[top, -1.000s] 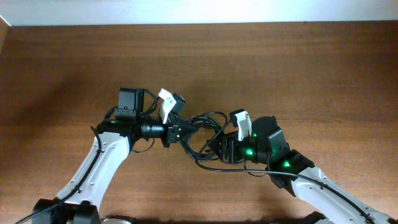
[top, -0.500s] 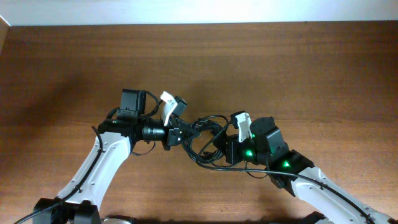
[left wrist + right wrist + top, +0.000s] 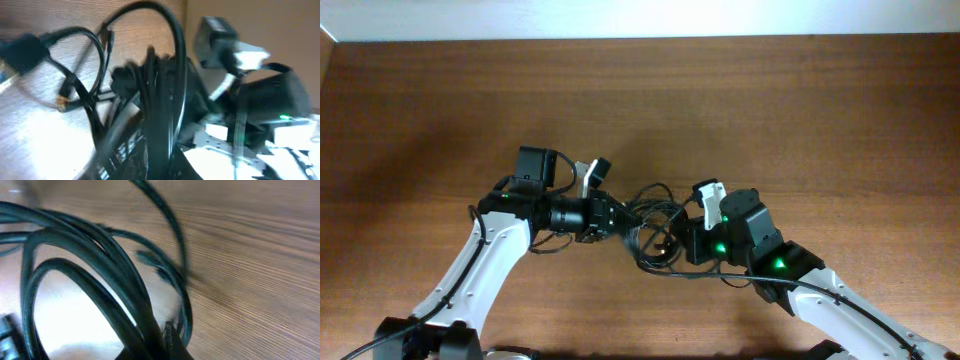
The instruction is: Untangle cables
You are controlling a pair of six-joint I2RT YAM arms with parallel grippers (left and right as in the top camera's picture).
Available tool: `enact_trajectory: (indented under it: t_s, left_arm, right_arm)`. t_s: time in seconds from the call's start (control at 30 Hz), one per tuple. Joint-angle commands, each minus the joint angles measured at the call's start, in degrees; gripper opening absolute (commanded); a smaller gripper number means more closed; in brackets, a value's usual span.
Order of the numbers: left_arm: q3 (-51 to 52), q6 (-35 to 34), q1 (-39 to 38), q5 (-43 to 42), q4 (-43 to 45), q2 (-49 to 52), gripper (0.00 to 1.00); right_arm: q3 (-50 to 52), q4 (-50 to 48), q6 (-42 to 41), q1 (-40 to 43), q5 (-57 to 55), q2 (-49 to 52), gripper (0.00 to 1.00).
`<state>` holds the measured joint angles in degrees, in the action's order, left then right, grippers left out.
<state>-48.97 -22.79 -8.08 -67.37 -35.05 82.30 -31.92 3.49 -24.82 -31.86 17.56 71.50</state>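
Observation:
The cables point(image 3: 653, 205) are a knot of thin black loops held above the wooden table point(image 3: 800, 100), bunched between my two grippers. My left gripper point(image 3: 620, 215) presses into the bundle from the left. In the left wrist view a thick strand of the cables point(image 3: 167, 85) runs straight down between the jaws of the left gripper point(image 3: 160, 167); that view is blurred. My right gripper point(image 3: 678, 240) meets the bundle from the right. In the right wrist view, looping cables point(image 3: 95, 255) converge into the right gripper point(image 3: 160, 347), which is shut on them. A small plug end point(image 3: 62, 102) hangs above the wood.
The table's far edge meets a pale wall point(image 3: 640, 20) at the top. Both arm bases sit at the near edge, the left arm point(image 3: 485, 270) and the right arm point(image 3: 820, 290) angling inward. Bare wood surrounds the bundle.
The right gripper has closed on the cables. The left wrist has rolled, and the two grippers have stayed about as far apart, the loops no tighter between them.

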Motion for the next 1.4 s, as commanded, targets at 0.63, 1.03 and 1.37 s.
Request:
enact_trajectory:
  t_s: [0.63, 1.03, 1.37]
  left_arm:
    - [-0.59, 0.68, -15.74, 25.83, 1.55, -0.37, 0.99]
    - [-0.59, -13.84, -20.17, 27.32, 6.34, -0.37, 0.99]
    - [-0.59, -23.10, -20.33, 34.84, 14.56, -0.35, 0.60]
  right_arm:
    - [0.50, -1.16, 2.38, 9.81, 5.03, 0.22, 0.04]
    - [0.50, -2.47, 2.29, 9.81, -0.24, 0.22, 0.04]
    - [0.50, -7.78, -4.57, 9.81, 2.19, 0.22, 0.04]
